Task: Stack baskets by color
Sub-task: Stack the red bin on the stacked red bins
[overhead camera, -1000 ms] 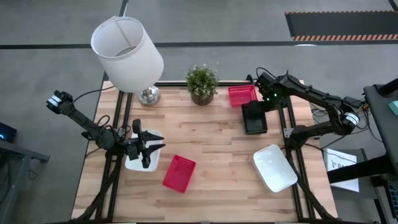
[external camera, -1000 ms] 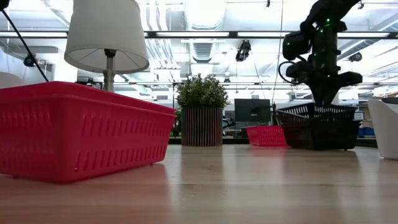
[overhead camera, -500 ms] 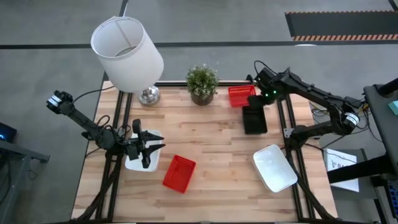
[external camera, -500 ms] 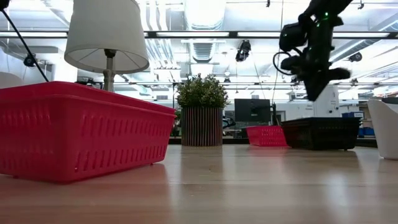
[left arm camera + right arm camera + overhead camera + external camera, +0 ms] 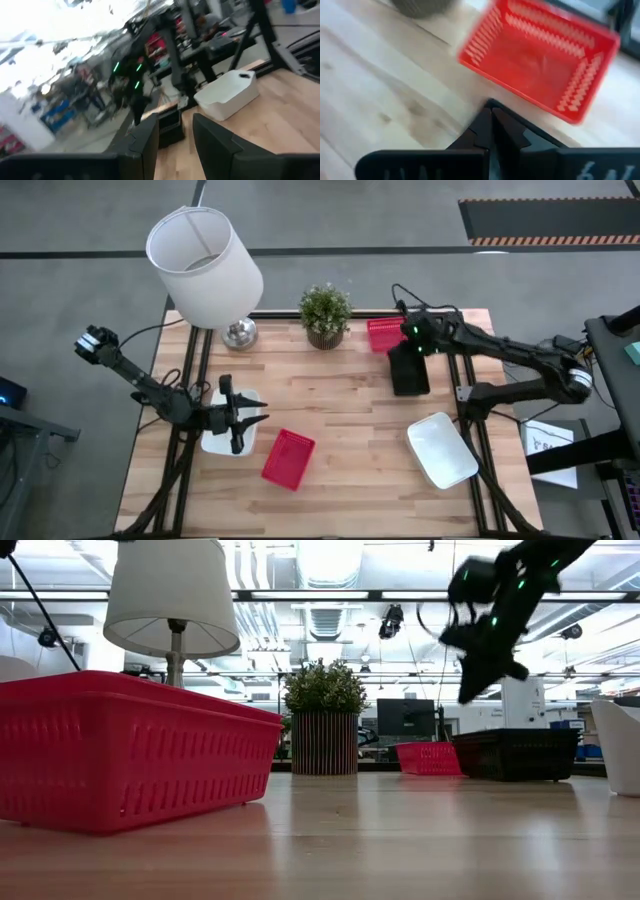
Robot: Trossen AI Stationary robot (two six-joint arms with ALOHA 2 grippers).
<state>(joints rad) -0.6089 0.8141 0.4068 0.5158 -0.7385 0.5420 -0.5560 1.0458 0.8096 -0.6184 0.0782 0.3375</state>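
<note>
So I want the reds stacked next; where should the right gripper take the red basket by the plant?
Right gripper, shut above it, should open and pinch the thin upright rim of the red basket from above: it sits open side up.

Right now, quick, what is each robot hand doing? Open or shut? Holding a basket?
Left gripper: open, holding nothing, over a white basket.
Right gripper: shut, empty, near the red basket.
</note>
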